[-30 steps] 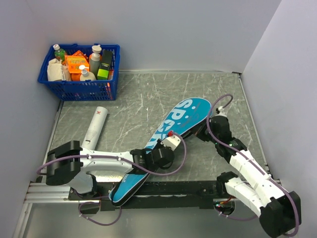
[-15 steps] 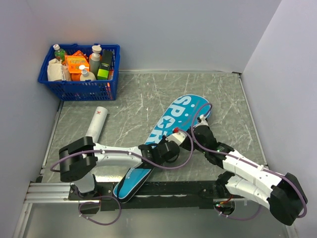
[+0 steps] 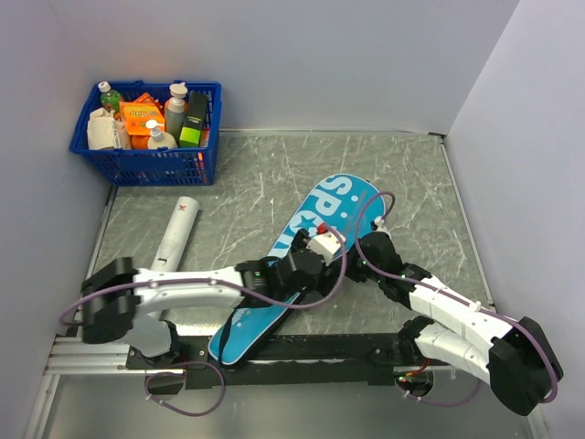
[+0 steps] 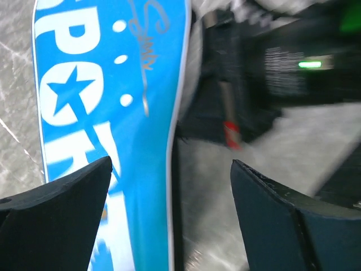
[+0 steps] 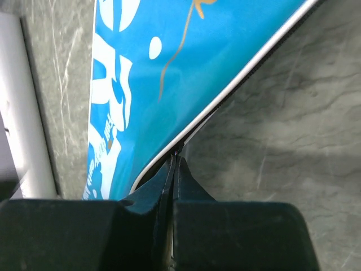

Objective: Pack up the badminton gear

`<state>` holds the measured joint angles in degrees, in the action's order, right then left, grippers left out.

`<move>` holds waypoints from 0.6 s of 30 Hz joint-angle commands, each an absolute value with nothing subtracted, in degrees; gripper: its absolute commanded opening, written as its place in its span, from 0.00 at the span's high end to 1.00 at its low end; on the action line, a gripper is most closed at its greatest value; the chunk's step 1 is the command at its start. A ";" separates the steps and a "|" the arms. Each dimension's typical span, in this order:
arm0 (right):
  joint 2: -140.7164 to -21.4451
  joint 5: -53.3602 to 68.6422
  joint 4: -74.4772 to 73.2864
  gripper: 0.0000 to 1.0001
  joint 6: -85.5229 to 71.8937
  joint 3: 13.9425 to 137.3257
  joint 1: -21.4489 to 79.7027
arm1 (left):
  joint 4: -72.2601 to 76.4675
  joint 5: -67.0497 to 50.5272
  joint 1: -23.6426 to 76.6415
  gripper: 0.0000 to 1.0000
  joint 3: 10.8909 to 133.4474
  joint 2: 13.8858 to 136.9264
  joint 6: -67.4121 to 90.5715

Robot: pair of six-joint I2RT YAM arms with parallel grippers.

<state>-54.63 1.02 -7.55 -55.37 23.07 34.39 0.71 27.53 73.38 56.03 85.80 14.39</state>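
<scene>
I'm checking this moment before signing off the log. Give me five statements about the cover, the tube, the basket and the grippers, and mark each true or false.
1. The right gripper is shut on the edge of the teal cover. True.
2. The left gripper is clamped on the cover. False: its fingers stand wide apart over the cover's edge.
3. The white tube lies in the blue basket. False: it lies on the table, left of the cover.
4. The basket stands at the far left corner. True.
5. The cover's lettering faces down. False: it faces up.
</scene>
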 commanded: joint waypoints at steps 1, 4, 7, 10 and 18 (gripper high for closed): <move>-55.37 2.28 -3.61 1.00 -51.78 23.03 30.24 | -8.31 29.07 74.62 0.11 54.59 77.00 22.57; -56.16 3.51 -2.82 1.00 -50.54 22.50 27.78 | -12.20 32.50 74.53 0.13 50.90 73.22 26.71; -56.60 4.04 -2.73 1.00 -49.75 22.32 26.98 | -12.05 32.43 73.57 0.21 47.38 72.25 28.30; -56.34 4.39 -2.90 1.00 -49.22 22.24 26.98 | -6.70 30.24 72.34 0.38 41.85 73.21 26.55; -54.32 4.66 -4.92 1.00 -48.08 22.15 26.89 | 5.18 21.01 67.24 0.57 35.16 79.97 27.25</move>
<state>-56.03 4.60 -5.80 -49.60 22.79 27.33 -2.83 25.36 67.75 35.48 78.13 26.35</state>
